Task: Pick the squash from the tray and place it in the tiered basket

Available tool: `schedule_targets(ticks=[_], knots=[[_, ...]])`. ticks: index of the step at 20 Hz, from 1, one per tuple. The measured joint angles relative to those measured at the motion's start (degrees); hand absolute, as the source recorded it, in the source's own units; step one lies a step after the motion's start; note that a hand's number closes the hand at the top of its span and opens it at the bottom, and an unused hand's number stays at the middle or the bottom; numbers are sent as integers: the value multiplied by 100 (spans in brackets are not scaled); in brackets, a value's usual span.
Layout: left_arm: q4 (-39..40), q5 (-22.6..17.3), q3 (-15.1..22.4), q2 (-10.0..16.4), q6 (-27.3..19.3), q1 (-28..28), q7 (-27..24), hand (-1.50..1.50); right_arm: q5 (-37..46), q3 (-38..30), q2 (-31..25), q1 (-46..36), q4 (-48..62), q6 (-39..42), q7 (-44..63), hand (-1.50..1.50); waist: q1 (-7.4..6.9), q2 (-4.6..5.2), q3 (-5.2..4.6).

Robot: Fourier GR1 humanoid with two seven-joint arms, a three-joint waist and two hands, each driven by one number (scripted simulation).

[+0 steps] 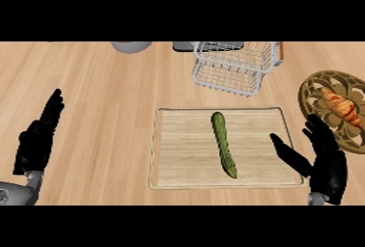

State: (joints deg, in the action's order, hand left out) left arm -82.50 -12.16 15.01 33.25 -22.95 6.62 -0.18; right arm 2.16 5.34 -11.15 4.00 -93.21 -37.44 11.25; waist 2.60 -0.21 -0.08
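A long, thin green squash [223,143] lies lengthwise on the light wooden tray [178,166] in the middle of the counter. The white wire tiered basket [235,65] stands beyond the tray at the top, slightly right. My right hand [327,157] is open at the tray's right edge, fingers up, thumb pointing toward the squash, holding nothing. At the far left my left hand [39,140] rests open with fingers up, well away from the tray.
A carved wooden plate [317,91] holding a croissant [340,107] sits at the right edge, just behind my right hand. A grey bowl [131,46] and a dark object [183,46] lie at the counter's far edge.
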Motion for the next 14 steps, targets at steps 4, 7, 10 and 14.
schedule_targets(ticks=[4,7,10,14], knots=[[5,53,-8,15,102,76,12,0,602,381,-664,362,-832,199,1256,-150,-101,-3,-16],[3,115,44,-38,82,139,66,0,847,663,-1301,377,-1241,816,2146,-150,-160,2,-26],[73,182,98,-105,86,226,77,0,919,858,-1806,38,-1628,1482,3206,-150,-234,17,-30],[50,232,65,-87,146,323,148,0,941,1028,-2151,-706,-1906,2199,4562,-150,-315,22,-19]])
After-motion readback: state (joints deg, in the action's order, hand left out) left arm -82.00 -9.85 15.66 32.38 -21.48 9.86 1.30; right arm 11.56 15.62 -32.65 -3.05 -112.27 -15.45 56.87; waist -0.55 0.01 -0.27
